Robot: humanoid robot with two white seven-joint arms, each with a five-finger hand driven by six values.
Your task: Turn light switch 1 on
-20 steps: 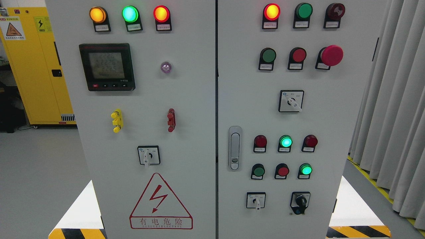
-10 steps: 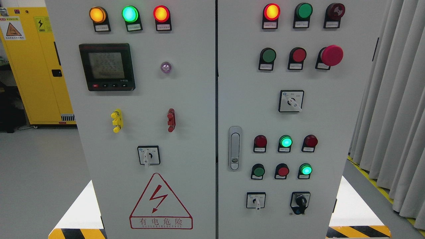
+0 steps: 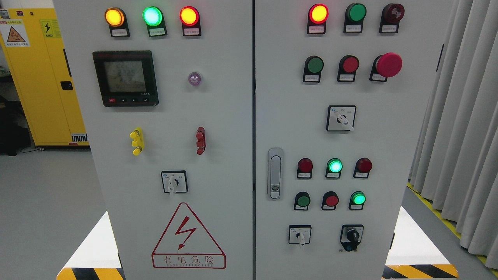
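Observation:
A grey electrical cabinet [image 3: 233,116] with two doors fills the head view. The right door carries a lit red lamp [image 3: 318,14], an unlit green lamp [image 3: 356,12] and a dark red lamp [image 3: 393,12] in its top row. Below them sit a green push button [image 3: 314,65], a red push button [image 3: 350,65] and a red mushroom button [image 3: 388,65]. A rotary selector [image 3: 341,118] sits under these. Lower down, a lit green lamp [image 3: 334,166] and a lit green button [image 3: 358,198] glow. I cannot tell which control is light switch 1. Neither hand is in view.
The left door has lit orange, green and red lamps [image 3: 152,16], a digital meter [image 3: 125,77], a selector [image 3: 174,182] and a red hazard triangle [image 3: 188,235]. A door handle [image 3: 275,173] is on the right door. A yellow cabinet [image 3: 39,74] stands left, grey curtains [image 3: 463,116] right.
Only the digits on the meter display have changed. Nothing else has moved.

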